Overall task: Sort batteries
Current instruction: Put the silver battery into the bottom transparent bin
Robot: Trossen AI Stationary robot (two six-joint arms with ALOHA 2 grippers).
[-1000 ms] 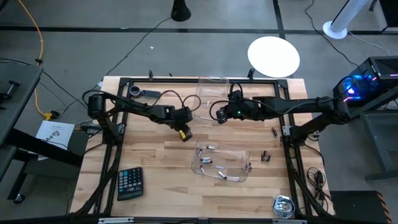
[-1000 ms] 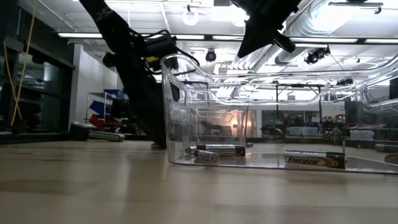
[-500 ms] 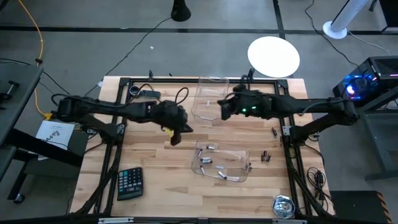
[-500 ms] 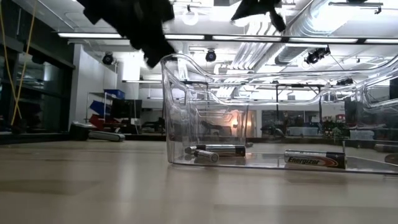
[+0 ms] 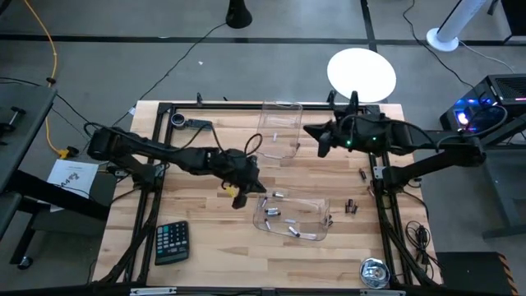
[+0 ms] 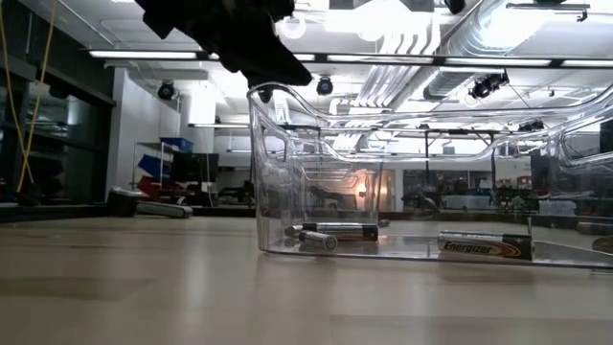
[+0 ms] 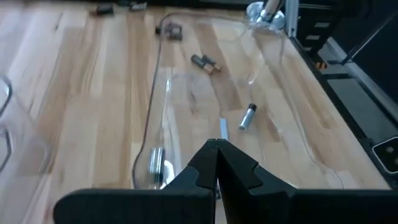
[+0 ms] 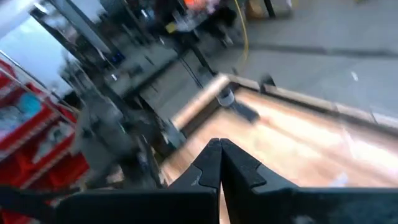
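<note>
Left hand (image 5: 239, 196) pinched closed by clear tray (image 5: 319, 234), prob. empty; right hand (image 5: 319, 141) closed, surroundings blurred.

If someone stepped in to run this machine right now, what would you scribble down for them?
Left claw: shut, empty, at the edge of the near clear plastic tray.
Right claw: shut, empty, raised beside the far clear plastic tray.
Done: several small silvery cylinder batteries lie in the near tray.
Left: loose dark batteries on the wooden table to the right of that tray; one more farther back. The far tray looks empty.
</note>
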